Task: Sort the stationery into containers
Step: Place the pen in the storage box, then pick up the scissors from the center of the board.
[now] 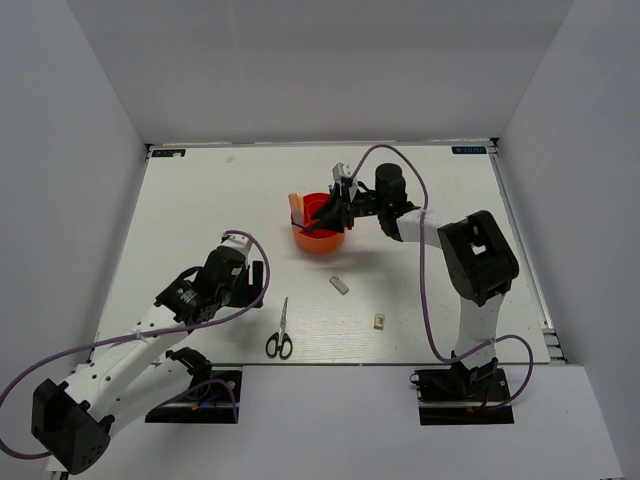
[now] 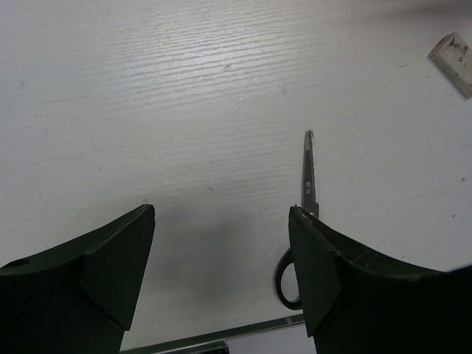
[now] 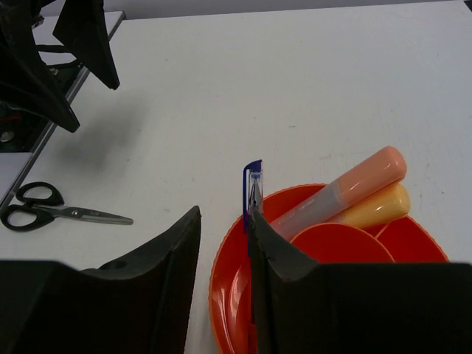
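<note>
My left gripper (image 2: 221, 212) has its jaws spread wide with nothing between them. It hangs over bare board close to the near edge of the table (image 1: 200, 220). That edge shows as a thin strip at the bottom of the left wrist view.

The scissors (image 1: 281, 333) lie flat just right of this gripper, blades closed and pointing far. Their black handles sit just inside the near edge, and one loop is partly hidden behind a finger. Open white board runs left and far from here to the walls.

My right gripper (image 3: 223, 214) is over the opening of the orange tub (image 1: 318, 243), which sits about mid-table. Its jaws stand a narrow gap apart. A blue pen (image 3: 252, 193) stands upright against the inner face of one finger, its lower end down inside the tub. The other finger does not touch the pen, so I read it as leaning, not pinched.

A peach marker (image 3: 346, 192) and a yellow marker (image 3: 376, 210) lie side by side in the tub, jutting out over its rim.

The whitish eraser (image 1: 339, 284) lies on the board just nearer than the tub. The beige cube (image 1: 379, 321) is nearer and further right, apart from everything. Both are well in from the table edges.
</note>
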Available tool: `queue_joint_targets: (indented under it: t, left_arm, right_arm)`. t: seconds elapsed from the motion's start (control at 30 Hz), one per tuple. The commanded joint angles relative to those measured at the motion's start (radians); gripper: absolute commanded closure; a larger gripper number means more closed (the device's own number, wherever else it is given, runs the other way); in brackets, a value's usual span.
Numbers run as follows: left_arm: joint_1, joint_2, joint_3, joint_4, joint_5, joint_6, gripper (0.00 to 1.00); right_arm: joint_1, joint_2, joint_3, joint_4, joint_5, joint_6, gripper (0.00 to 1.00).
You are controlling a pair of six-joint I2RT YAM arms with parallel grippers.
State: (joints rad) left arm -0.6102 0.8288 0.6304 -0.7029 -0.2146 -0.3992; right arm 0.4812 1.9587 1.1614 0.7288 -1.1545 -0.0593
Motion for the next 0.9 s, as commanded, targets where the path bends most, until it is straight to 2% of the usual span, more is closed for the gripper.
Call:
queue_joint_targets:
  t: [0.0,0.1,0.13,0.17,0.23,0.27,0.3,0.33,0.37,0.4,0.43,0.5,0.53,0.57,0.63,0.67,0.7,0.73,0.77,0.8,0.87]
  left_arm:
    - [0.004,0.010,0.014,0.008,0.052,0.016,0.17]
    - [0.004,0.039,0.018,0.011,0.093,0.023,0.27]
    - [0.003,0.046,0.020,0.011,0.103,0.026,0.39]
    - [0.003,0.068,0.023,0.010,0.134,0.033,0.46]
    - [-0.003,0.087,0.028,-0.004,0.150,0.036,0.57]
    - [-0.008,0.096,0.037,-0.009,0.179,0.045,0.65]
    - [-0.010,0.131,0.046,-0.021,0.184,0.048,0.69]
    - [-0.013,0.144,0.052,-0.030,0.188,0.051,0.72]
    - [-0.023,0.164,0.058,-0.043,0.192,0.053,0.74]
    - [-0.026,0.185,0.072,-0.053,0.195,0.049,0.74]
    - [-0.031,0.203,0.072,-0.056,0.201,0.049,0.74]
    - [-0.043,0.222,0.081,-0.069,0.213,0.046,0.71]
    - [-0.051,0.243,0.086,-0.073,0.213,0.045,0.69]
    - [-0.060,0.253,0.095,-0.082,0.233,0.046,0.61]
    - [-0.077,0.271,0.104,-0.089,0.242,0.043,0.47]
    - [-0.086,0.274,0.107,-0.098,0.244,0.045,0.40]
    - [-0.104,0.280,0.114,-0.113,0.238,0.040,0.33]
    - [-0.108,0.279,0.118,-0.130,0.238,0.037,0.33]
    - [-0.112,0.279,0.118,-0.139,0.227,0.020,0.32]
    - [-0.121,0.271,0.121,-0.165,0.221,0.002,0.32]
    - [-0.123,0.247,0.120,-0.213,0.219,-0.023,0.37]
  right_arm:
    - [-0.004,-0.061,-0.006,0.038,0.004,-0.016,0.62]
    - [-0.006,-0.079,-0.012,0.032,0.010,-0.011,0.62]
    - [-0.006,-0.087,-0.012,0.034,0.015,-0.002,0.62]
    - [-0.007,-0.096,-0.028,0.040,0.019,0.015,0.62]
    - [-0.010,-0.147,-0.043,0.040,0.070,0.053,0.73]
    - [-0.015,-0.187,-0.063,0.018,0.094,0.053,0.82]
    - [-0.015,-0.208,-0.060,-0.164,0.122,0.050,0.93]
    - [-0.010,-0.281,-0.037,-0.278,0.256,-0.044,1.00]
    - [-0.007,-0.299,-0.011,-0.393,0.329,-0.084,1.00]
    - [0.000,-0.313,0.047,-0.653,0.398,-0.115,1.00]
    - [0.000,-0.329,0.091,-0.830,0.482,-0.154,1.00]
    - [-0.027,-0.328,0.145,-0.975,0.550,0.000,1.00]
    - [-0.044,-0.301,0.173,-1.205,0.492,-0.020,1.00]
    - [-0.062,-0.285,0.228,-1.291,0.445,-0.151,0.95]
    - [-0.069,-0.253,0.236,-1.403,0.362,-0.223,0.81]
    - [-0.066,-0.256,0.227,-1.521,0.381,-0.285,0.69]
    - [-0.062,-0.285,0.168,-1.514,0.403,-0.295,0.61]
    - [-0.061,-0.312,0.062,-1.437,0.476,-0.287,0.53]
    - [-0.062,-0.393,-0.039,-1.351,0.510,-0.280,0.38]
    - [-0.061,-0.412,-0.075,-1.314,0.574,-0.289,0.37]
    - [-0.061,-0.446,-0.147,-1.315,0.588,-0.309,0.36]
